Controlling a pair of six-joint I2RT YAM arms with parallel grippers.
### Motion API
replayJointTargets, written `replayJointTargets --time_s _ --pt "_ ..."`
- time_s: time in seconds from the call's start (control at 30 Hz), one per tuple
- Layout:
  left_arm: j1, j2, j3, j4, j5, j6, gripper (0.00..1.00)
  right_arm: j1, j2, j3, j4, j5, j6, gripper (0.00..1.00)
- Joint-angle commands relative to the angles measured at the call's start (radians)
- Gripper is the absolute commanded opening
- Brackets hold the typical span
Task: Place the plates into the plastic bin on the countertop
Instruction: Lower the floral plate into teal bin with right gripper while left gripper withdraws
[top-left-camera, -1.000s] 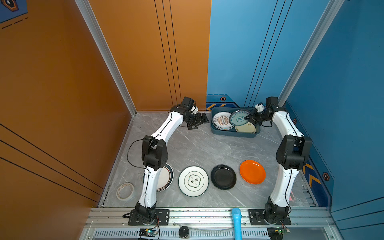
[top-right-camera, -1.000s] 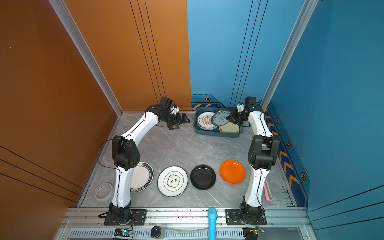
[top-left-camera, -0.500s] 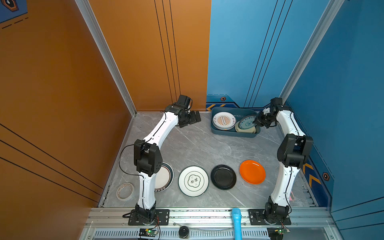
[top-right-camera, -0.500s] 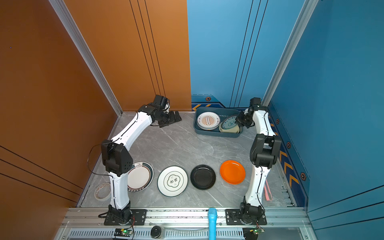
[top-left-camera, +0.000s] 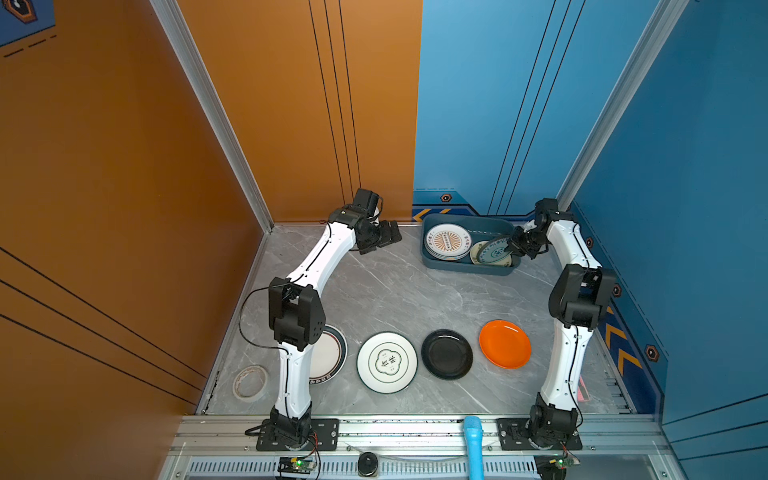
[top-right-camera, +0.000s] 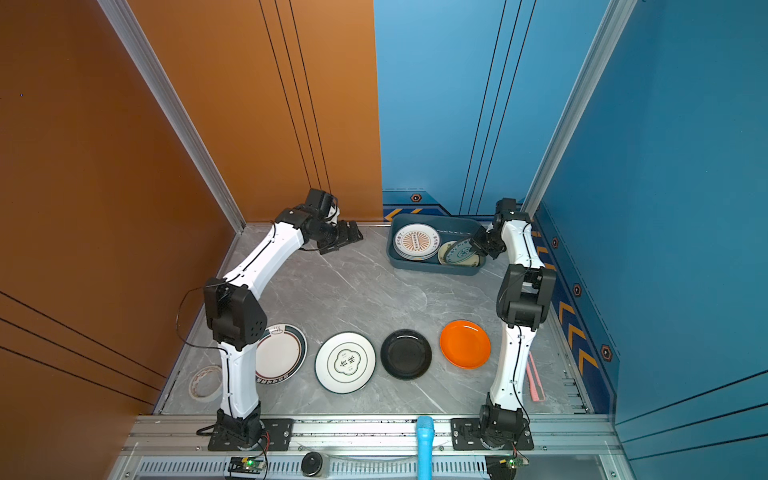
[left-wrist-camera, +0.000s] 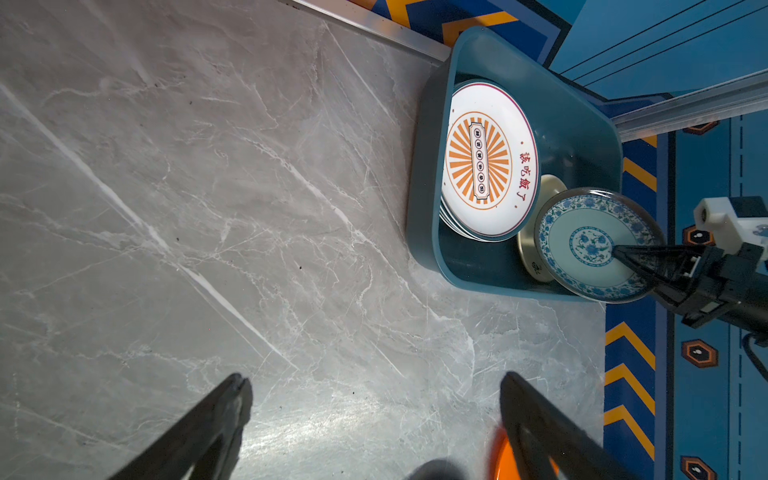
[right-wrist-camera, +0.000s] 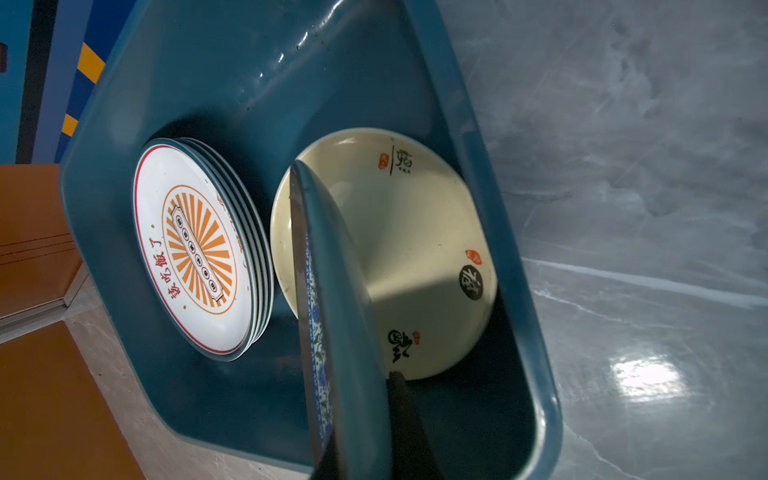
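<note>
Your R gripper (left-wrist-camera: 618, 253) is pinched shut on the rim of the teal plate (left-wrist-camera: 584, 241). It holds the plate tilted over the cream plate (right-wrist-camera: 415, 241), inside the bin (top-left-camera: 465, 270) at the far right corner of the counter (top-left-camera: 395, 291). The sunburst stack (top-left-camera: 448, 242) lies beside it.

Step looks like drop-off. Next, I think: lay it flat, then let go.

Your L gripper (top-left-camera: 388, 237) is wide open w/ nothing in it, near the far edge.

4 plates wait along the near edge: dark-rimmed plate (top-left-camera: 331, 353), green-emblem plate (top-left-camera: 386, 362), black plate (top-left-camera: 446, 354), orange plate (top-left-camera: 505, 344).
</note>
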Motion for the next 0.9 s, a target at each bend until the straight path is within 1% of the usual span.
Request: replayJointTargets --time_s 0.0,0.07,0.23,0.57,0.87 --pt "0.003 0.021 0.034 -0.016 0.027 -0.006 0.96 0.01 0.019 0.043 -0.042 0.029 0.01 0.0" --pt "0.0 0.023 0.035 -0.015 0.023 -0.002 0.99 0.01 0.025 0.046 -0.042 0.034 0.013 0.0" --pt "-0.001 0.024 0.037 -0.015 0.016 0.001 1.0 0.012 0.038 0.048 -0.05 0.042 0.015 0.0" --pt "-0.006 0.042 0.056 -0.014 0.046 -0.007 1.0 0.011 0.044 0.048 -0.085 0.075 0.007 0.19" --pt "-0.009 0.044 0.055 -0.015 0.051 -0.003 1.0 0.01 0.043 0.046 -0.114 0.1 0.006 0.29"
